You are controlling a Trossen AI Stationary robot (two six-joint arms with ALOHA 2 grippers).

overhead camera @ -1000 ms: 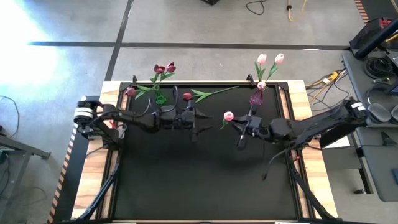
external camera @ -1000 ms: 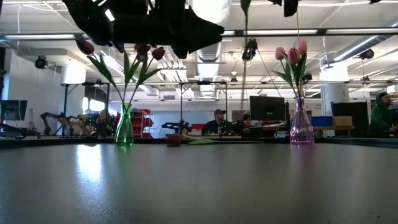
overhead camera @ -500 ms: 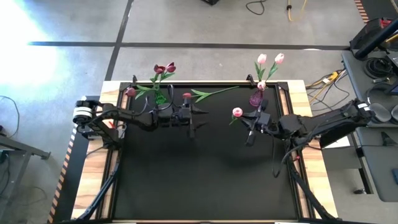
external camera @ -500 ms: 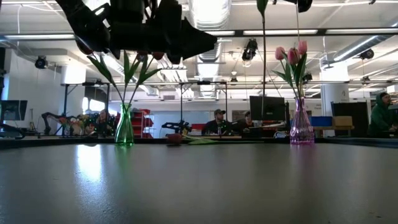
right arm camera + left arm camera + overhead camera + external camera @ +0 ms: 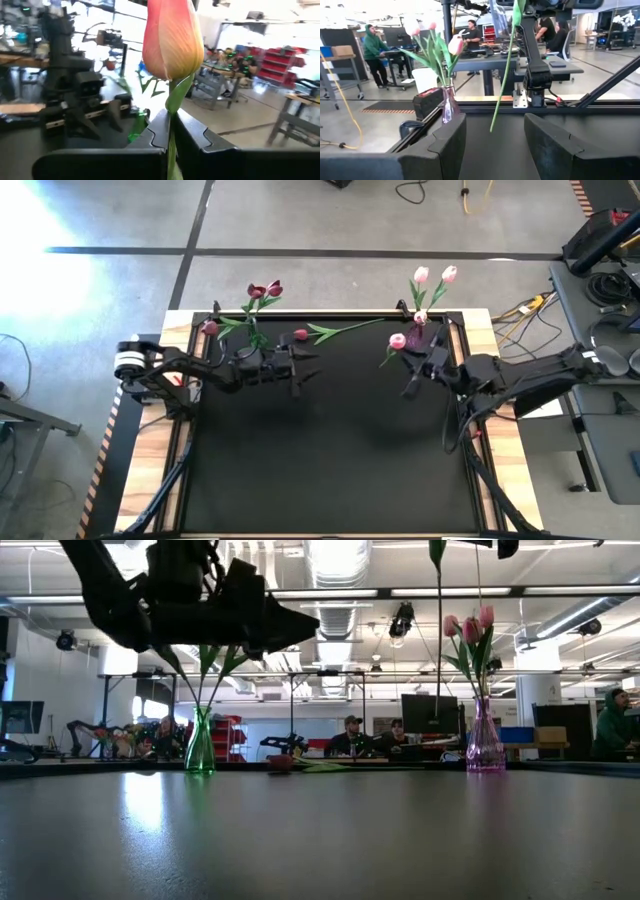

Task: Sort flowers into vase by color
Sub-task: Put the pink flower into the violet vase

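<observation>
My right gripper (image 5: 408, 358) is shut on a pale pink tulip (image 5: 397, 340) and hovers just near-left of the purple glass vase (image 5: 412, 335), which holds several pink tulips (image 5: 421, 275). My left gripper (image 5: 300, 370) is open and holds nothing, in the air near the green vase (image 5: 258, 335) with its dark red tulips (image 5: 265, 288). One more dark red tulip (image 5: 300, 334) lies flat along the table's far edge. The left wrist view shows the held stem (image 5: 502, 75) hanging beside the purple vase (image 5: 449, 105). My right gripper pinches the pink tulip's stem just under the head (image 5: 170, 127) between its two fingers (image 5: 150, 132). The fingers come level from the table's right side and lie across the stem. The tulip is upright and lifted clear, its head (image 5: 172, 40) above the fingers and its long stem (image 5: 438, 640) hanging below.
Both vases stand at the far edge of the black mat (image 5: 330, 460), the green vase (image 5: 200, 745) left and the purple vase (image 5: 485, 745) right. Wooden table borders (image 5: 150, 450) flank the mat. People sit at desks in the room beyond.
My right gripper has carried the pink tulip toward the table's right and far edge, closing on the purple vase, with the stem still hanging upright. My left gripper has drawn back toward the table's left, staying open.
</observation>
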